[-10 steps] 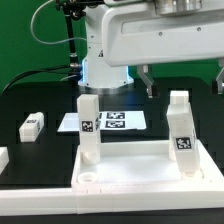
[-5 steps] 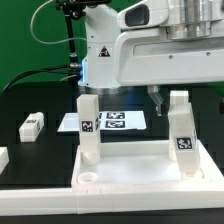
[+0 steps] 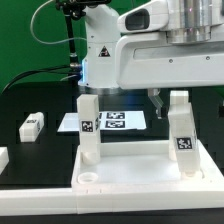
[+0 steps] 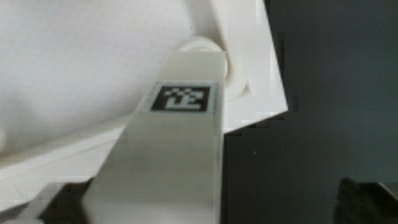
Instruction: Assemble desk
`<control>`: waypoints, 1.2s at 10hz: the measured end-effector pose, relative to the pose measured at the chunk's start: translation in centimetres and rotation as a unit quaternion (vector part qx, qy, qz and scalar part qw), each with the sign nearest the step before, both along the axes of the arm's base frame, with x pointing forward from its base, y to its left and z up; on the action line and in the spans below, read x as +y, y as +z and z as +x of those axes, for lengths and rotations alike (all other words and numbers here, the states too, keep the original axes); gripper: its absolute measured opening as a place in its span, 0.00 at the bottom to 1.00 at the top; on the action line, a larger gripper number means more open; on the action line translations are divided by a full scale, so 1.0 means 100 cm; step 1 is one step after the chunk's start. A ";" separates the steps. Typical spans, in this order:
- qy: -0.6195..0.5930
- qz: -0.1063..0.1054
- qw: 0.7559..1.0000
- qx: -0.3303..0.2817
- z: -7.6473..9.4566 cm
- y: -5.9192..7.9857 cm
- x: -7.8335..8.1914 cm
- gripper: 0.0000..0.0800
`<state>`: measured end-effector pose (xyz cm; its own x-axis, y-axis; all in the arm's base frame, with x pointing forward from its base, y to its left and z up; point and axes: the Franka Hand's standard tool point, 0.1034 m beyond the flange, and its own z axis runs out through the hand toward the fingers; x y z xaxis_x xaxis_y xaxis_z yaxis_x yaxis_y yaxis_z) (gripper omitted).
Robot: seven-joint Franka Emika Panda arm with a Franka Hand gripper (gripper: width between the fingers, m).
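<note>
The white tabletop [image 3: 150, 172] lies at the front with its rim up. Three white legs stand in its sockets, the left leg [image 3: 88, 128], the right leg [image 3: 180, 128], which leans, and another behind it. A loose leg [image 3: 32, 125] lies on the black table at the exterior view's left. My gripper [image 3: 160, 98] hangs just behind the top of the right leg. In the wrist view a tagged leg [image 4: 169, 150] stands in a corner socket of the tabletop [image 4: 89, 70]. It rises between my gripper's [image 4: 210, 208] dark fingers [image 4: 50, 205], which are wide apart and not gripping it.
The marker board [image 3: 112, 121] lies flat behind the tabletop. Another white part [image 3: 3, 158] shows at the exterior view's left edge. The robot's base [image 3: 100, 65] and cables stand at the back, before a green backdrop.
From one second ago, the arm has swung toward the exterior view's right and come lower, bringing the fingers beside the top of the right leg. Over the last half second the arm has come slightly lower.
</note>
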<state>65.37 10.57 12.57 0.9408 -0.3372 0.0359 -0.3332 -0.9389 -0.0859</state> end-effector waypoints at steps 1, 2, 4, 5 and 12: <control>-0.006 0.000 1.000 0.000 0.000 0.000 -0.001 0.81; -0.012 0.001 1.000 0.000 0.000 0.000 -0.001 0.65; -0.055 0.003 0.998 0.003 0.000 0.000 -0.002 0.36; -0.094 0.005 0.996 0.006 0.000 0.000 -0.003 0.36; -0.444 0.008 0.896 0.018 -0.009 0.000 0.002 0.36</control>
<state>64.49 10.75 12.52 0.3016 -0.9534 -0.0006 -0.9510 -0.3008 -0.0718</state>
